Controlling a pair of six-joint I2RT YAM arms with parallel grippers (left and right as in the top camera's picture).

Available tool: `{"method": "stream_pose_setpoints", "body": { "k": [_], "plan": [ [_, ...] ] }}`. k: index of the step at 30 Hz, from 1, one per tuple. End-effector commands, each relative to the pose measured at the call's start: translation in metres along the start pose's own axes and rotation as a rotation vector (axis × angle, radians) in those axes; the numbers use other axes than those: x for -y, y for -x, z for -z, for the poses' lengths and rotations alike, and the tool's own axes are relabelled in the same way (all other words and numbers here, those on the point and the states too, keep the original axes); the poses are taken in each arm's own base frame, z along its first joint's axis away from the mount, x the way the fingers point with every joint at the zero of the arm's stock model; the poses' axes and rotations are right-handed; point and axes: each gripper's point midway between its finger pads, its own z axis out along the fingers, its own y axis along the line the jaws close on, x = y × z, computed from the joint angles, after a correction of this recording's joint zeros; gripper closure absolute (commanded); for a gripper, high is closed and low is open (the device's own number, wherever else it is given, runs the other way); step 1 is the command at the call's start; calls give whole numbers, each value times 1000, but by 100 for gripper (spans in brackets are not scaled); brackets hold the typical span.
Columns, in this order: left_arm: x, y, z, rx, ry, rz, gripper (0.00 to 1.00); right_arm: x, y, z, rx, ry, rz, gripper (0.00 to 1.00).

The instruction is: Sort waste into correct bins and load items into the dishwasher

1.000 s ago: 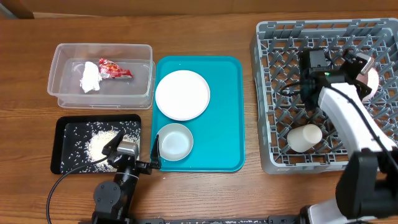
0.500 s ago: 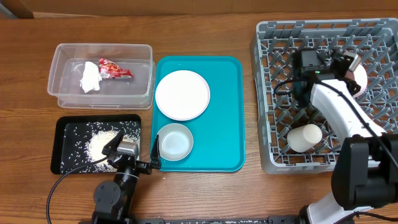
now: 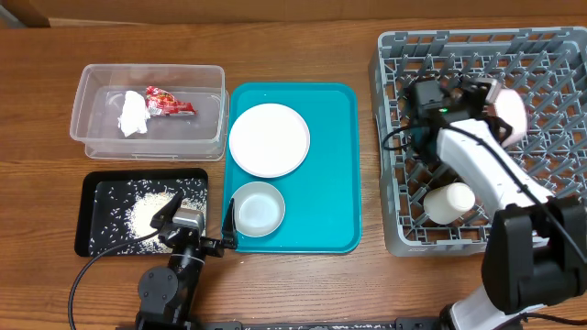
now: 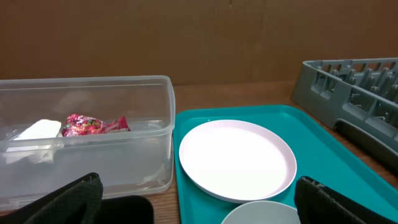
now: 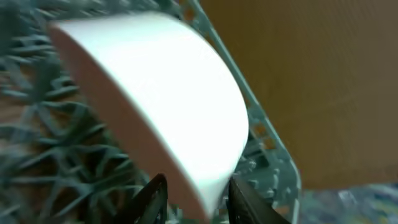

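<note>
My right gripper [image 3: 484, 95] is opening on the rim of a white bowl with a pinkish outside [image 3: 510, 114], tilted over the grey dishwasher rack [image 3: 394, 55]. In the right wrist view the bowl [image 5: 155, 93] fills the frame, its edge between my fingers [image 5: 196, 194]. A white cup [image 3: 450, 203] lies on its side in the rack. A white plate [image 3: 269, 139] and a small white bowl [image 3: 257, 208] sit on the teal tray [image 3: 335, 165]. My left gripper [image 3: 199, 221] is open and empty at the tray's near-left corner, also in the left wrist view [image 4: 199, 211].
A clear plastic bin [image 3: 92, 78] at the back left holds a red wrapper [image 3: 170, 104] and a white crumpled paper [image 3: 134, 115]. A black tray [image 3: 101, 188] with scattered rice [image 3: 151, 213] lies in front of it. The rack stands at the right table edge.
My right arm has swung left across the rack with the bowl in its grip. The left arm and the tray items have not moved.
</note>
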Motion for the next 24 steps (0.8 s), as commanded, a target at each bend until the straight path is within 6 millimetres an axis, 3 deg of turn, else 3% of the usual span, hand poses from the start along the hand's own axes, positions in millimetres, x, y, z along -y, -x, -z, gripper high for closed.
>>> {"method": "stream_pose_setpoints", "body": {
  "k": [1,6,14,17,21,22,24],
  "plan": [
    [0,0,0,2,-5,-15,0,-5,12,32,61,87,-33,66],
    [0,0,0,2,-5,-15,0,-4,20,62,126,147,-47,65],
    [0,0,0,2,-5,-15,0,-5,16,69,113,188,-29,64],
    [0,0,0,2,-5,-15,0,-17,11,85,103,288,-21,60],
    [0,0,0,2,-5,-15,0,-55,-6,144,61,604,54,44],
    [0,0,0,2,-5,-15,0,-79,-25,182,17,815,160,40],
    [0,0,0,2,-5,-15,0,-102,-53,230,-59,1062,266,40]
  ]
}}
